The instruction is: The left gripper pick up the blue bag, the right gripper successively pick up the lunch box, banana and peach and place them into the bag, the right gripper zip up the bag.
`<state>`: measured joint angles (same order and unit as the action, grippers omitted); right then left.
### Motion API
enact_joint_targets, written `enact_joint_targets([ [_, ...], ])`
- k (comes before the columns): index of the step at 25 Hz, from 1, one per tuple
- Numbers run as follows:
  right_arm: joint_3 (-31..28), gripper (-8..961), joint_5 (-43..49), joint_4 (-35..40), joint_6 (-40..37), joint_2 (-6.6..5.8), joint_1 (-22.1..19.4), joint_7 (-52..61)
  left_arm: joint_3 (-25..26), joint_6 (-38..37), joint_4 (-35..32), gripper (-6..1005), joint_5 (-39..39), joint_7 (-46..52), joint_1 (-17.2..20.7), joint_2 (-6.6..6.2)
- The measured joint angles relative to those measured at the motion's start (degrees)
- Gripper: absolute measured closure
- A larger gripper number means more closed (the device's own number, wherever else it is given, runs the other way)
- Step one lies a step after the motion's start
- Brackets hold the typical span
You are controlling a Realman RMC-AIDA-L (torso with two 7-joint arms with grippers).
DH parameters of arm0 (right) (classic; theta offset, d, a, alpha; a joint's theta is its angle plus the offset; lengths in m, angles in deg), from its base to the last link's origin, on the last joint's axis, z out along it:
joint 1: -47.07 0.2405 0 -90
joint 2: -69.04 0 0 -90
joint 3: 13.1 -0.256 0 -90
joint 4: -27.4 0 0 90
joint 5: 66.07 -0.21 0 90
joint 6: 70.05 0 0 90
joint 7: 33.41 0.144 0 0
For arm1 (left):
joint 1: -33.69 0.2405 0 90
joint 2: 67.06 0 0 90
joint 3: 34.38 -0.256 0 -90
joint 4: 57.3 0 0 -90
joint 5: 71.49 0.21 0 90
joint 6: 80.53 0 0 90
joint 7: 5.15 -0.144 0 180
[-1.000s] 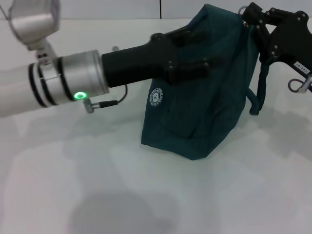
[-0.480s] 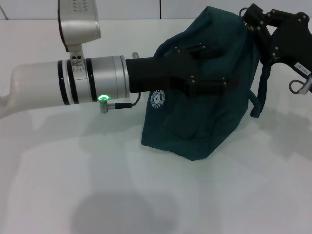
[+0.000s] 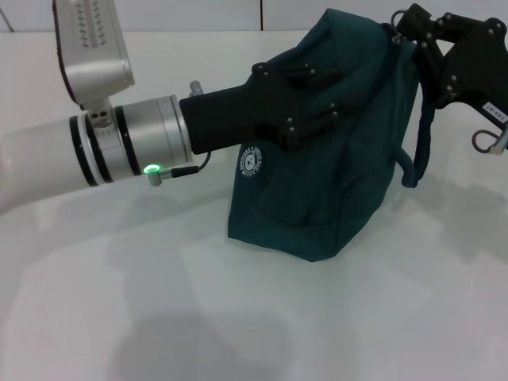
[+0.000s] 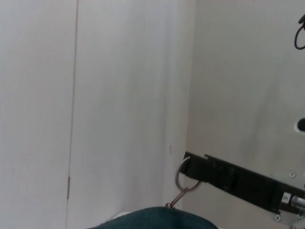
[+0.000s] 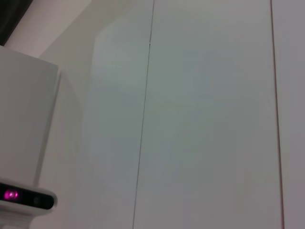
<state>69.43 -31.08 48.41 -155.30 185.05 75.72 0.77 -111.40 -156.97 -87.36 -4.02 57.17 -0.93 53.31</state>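
blue bag [image 3: 333, 171] upright on white table [image 3: 159, 302], left hand [image 3: 305, 103] against its front, right hand [image 3: 413, 36] at top corner

— What do you see around you?

— A white counter [image 3: 262, 317] fills my head view, smooth and matte, with soft grey shadows lying on it. Along its far edge runs a pale wall [image 3: 198, 14] with one dark vertical seam.

— And from your wrists?

— White wall panels [image 4: 124, 95] split by thin vertical seams, meeting a greyer wall at a corner. My right wrist shows similar panels [image 5: 209, 114], and a white box-shaped unit [image 5: 24, 129] with a small magenta light [image 5: 9, 194] low on it.

— The light?

— Even, diffuse, no hard glare.
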Motion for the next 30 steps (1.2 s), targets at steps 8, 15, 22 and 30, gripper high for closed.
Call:
enact_joint_targets([
  [8,0.0,936,0.0,0.3,0.0,0.07,0.2,0.0,-0.4,0.0,0.7,670,-0.3,-2.9,0.2,-0.12],
  [15,0.3,935,0.2,0.3,-0.2,0.10,0.3,0.0,-0.8,-0.6,0.7,843,-0.8,-7.6,1.2,-0.09],
  [22,3.6,935,0.1,0.5,-3.6,0.09,0.4,1.8,-0.6,-3.9,0.9,874,-4.3,-14.5,4.9,-0.38],
  [30,3.5,934,0.4,0.1,-3.1,-0.66,1.9,11.6,3.2,-4.1,0.8,926,-4.6,-17.4,9.2,-0.83],
])
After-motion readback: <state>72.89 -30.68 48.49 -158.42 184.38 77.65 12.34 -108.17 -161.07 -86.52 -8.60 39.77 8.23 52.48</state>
